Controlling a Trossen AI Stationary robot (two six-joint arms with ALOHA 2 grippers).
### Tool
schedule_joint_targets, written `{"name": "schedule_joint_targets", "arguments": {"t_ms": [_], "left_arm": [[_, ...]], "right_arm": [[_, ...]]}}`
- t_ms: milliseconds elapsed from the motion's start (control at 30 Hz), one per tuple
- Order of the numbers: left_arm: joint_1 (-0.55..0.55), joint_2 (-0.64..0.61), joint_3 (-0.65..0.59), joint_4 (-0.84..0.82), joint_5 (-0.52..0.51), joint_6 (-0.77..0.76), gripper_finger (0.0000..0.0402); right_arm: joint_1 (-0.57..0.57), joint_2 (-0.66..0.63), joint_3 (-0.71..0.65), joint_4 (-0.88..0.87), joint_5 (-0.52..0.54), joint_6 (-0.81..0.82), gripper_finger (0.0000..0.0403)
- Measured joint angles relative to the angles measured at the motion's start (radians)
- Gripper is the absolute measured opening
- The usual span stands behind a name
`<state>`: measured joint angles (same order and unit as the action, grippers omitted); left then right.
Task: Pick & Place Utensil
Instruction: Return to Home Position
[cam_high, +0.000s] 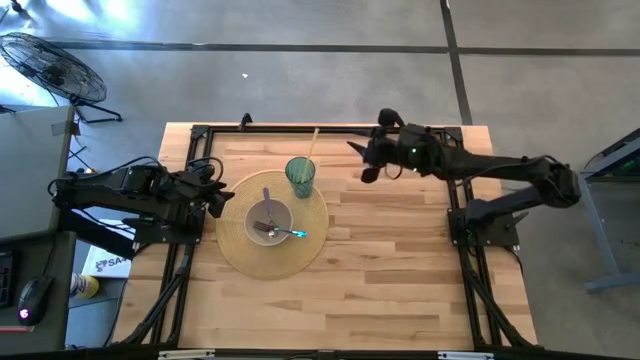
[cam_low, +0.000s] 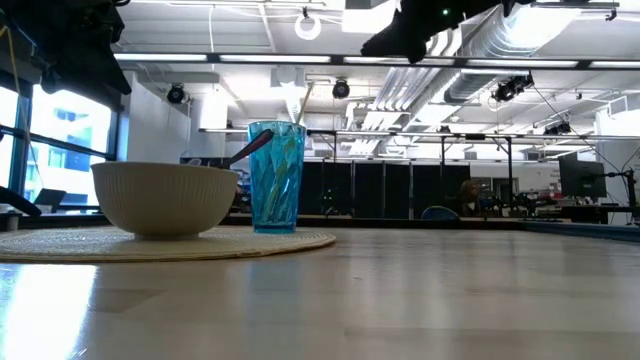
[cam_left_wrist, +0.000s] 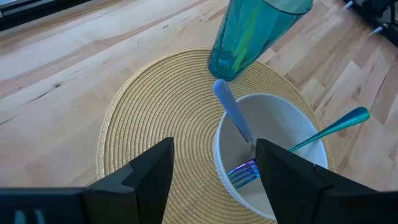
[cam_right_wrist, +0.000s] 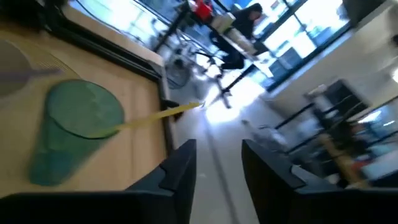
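Bowl (cam_high: 270, 218) at mat (cam_high: 236, 256) centre; fork (cam_high: 292, 234) in bowl; cup (cam_high: 300, 178) on mat, top-right of bowl; straw (cam_high: 313, 145) in cup.

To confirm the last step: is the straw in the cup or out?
In: the straw stands slanted inside the upright cup, its top above the rim.

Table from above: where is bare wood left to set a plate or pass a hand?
Free: the table stretch right of the mat, and the strip below it in the high view. Crowded: the mat with bowl and cup, left gripper at its left rim, right gripper raised right of the cup.
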<state>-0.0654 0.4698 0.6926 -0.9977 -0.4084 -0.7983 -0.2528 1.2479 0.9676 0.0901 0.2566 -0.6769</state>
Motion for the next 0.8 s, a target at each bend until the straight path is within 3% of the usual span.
{"name": "schedule_joint_targets", "arguments": {"t_ms": [400,700,800], "left_arm": [[0.000,0.000,0.000,0.000,0.000,0.000,0.0223],[0.000,0.000,0.000,0.000,0.000,0.000,0.0223],[0.000,0.000,0.000,0.000,0.000,0.000,0.0223]], "right_arm": [[-0.059,-0.219,0.000,-0.268,-0.346,0.286,0.0007],[-0.024,-0.390,-0.003,-0.319,-0.482,0.437,0.0008],[0.036,-0.456,-0.088,-0.152,-0.493,0.474,0.0002]]}}
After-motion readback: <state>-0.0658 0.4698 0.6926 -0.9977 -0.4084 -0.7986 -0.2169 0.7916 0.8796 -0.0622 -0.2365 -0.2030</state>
